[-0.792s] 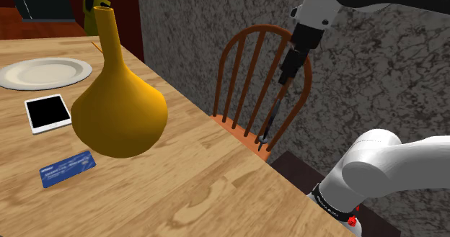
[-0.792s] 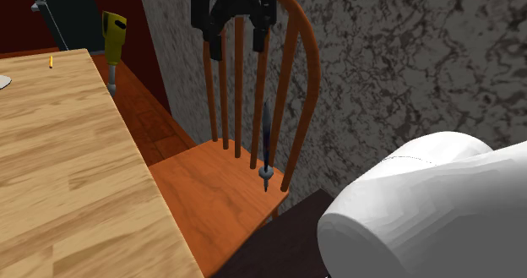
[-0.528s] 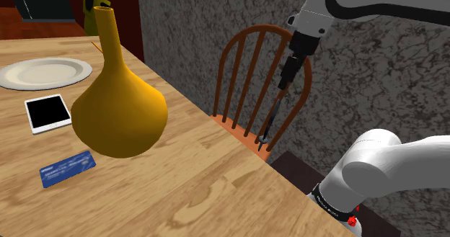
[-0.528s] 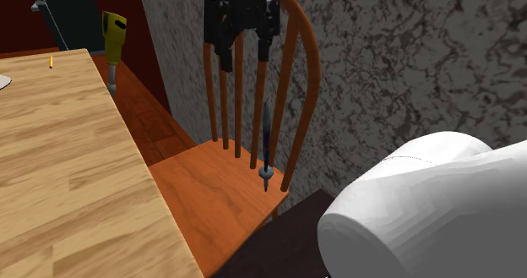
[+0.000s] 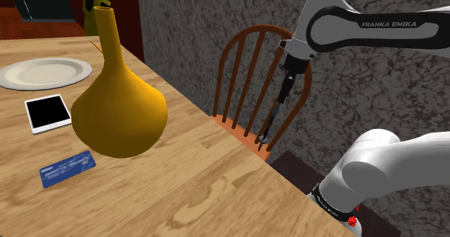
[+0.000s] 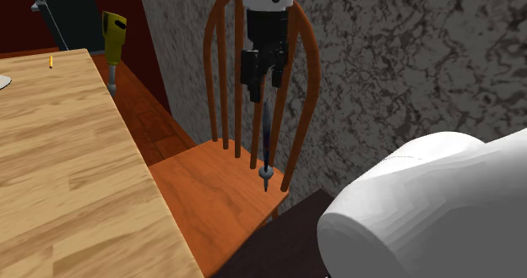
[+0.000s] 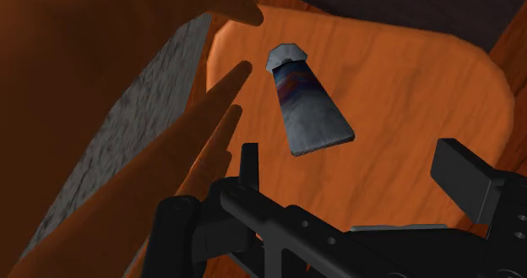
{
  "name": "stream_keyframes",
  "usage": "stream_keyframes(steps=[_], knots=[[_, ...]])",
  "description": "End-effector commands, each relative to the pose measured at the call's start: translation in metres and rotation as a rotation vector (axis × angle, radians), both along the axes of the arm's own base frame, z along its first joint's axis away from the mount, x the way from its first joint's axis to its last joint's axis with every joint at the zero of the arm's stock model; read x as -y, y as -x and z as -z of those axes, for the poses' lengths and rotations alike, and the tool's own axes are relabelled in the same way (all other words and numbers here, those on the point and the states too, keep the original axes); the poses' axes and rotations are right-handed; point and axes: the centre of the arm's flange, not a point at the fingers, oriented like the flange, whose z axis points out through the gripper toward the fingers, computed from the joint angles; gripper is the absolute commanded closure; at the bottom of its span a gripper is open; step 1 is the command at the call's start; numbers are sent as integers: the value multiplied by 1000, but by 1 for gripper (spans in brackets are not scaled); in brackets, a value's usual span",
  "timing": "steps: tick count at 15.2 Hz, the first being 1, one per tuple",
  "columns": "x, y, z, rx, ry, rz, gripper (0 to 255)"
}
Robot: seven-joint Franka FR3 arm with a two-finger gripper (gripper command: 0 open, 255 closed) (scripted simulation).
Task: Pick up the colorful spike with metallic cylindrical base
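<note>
The spike [image 6: 267, 137] is a slim grey rod with blue and red bands. It stands almost upright on the orange chair seat [image 6: 215, 192], with its metal cylindrical end [image 6: 267, 176] down and its upper end against the chair's back spindles. In the shoulder view the spike [image 5: 271, 122] is at the seat's rear. My gripper [image 6: 265, 87] hangs open just above the spike's top end, not touching it. In the wrist view the spike [image 7: 304, 107] lies ahead of the gripper [image 7: 355, 171], between the spread fingers [image 7: 247, 162].
The wooden chair's back spindles [image 5: 245, 91] stand close around the spike, with a rough stone wall [image 5: 360, 106] behind. The wooden table [image 5: 187, 192] carries a big yellow vase [image 5: 119, 106], a plate [image 5: 45, 72], a tablet [image 5: 47, 113] and a blue card [image 5: 67, 168]. A yellow drill [image 6: 112, 31] stands farther off.
My gripper has come down along the chair back to just above the spike's top and has turned about its own axis. The spike has not moved.
</note>
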Motion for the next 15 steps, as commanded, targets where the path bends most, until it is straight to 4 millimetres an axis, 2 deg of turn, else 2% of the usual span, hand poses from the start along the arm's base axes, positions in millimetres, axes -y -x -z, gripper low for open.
stream_keyframes(steps=[1, 7, 9, 10, 15], knots=[[6, -2, 12, 0, 5, -20, 0], [6, -2, 44, 0, 5, -20, 0], [6, -2, 47, 0, 5, -20, 0], [11, -6, 45, 0, 5, -20, 255], [7, -6, 39, 1, 5, -19, 255]])
